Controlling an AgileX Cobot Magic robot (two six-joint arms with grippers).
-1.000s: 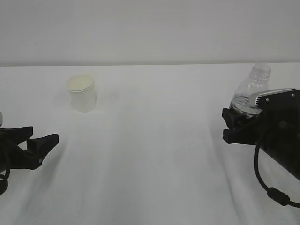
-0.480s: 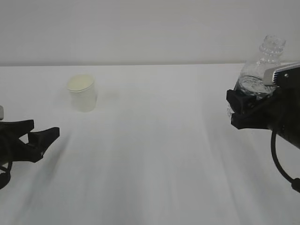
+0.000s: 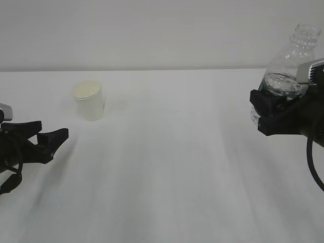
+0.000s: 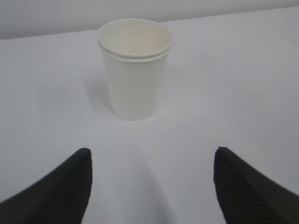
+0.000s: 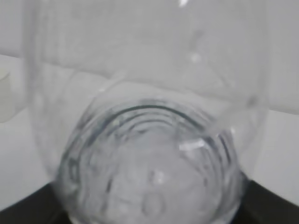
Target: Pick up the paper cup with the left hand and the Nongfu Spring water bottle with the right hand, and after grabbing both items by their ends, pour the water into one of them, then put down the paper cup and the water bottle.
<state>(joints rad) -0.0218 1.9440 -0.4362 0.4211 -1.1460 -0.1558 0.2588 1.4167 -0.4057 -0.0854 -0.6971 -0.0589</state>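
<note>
Already your right claw [image 3: 263, 114] grips the clear ribbed plastic bottle [image 3: 291, 63] low, neck free for pouring; your left claw [image 3: 43, 142] gapes wide, lined up with the untouched white tapered paper cup [image 4: 134, 70].

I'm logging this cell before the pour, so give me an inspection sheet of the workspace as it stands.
Surface: white table, bare between the arms.
Job's things: paper cup upright, untouched; water bottle capless, lifted off the table, some water inside.
Clutter: nothing seen.
Grippers: left gripper open, jaws short of the cup; right gripper shut on the bottle's lower part.
Cables: black cable under right arm.
Surroundings: plain pale wall.
</note>
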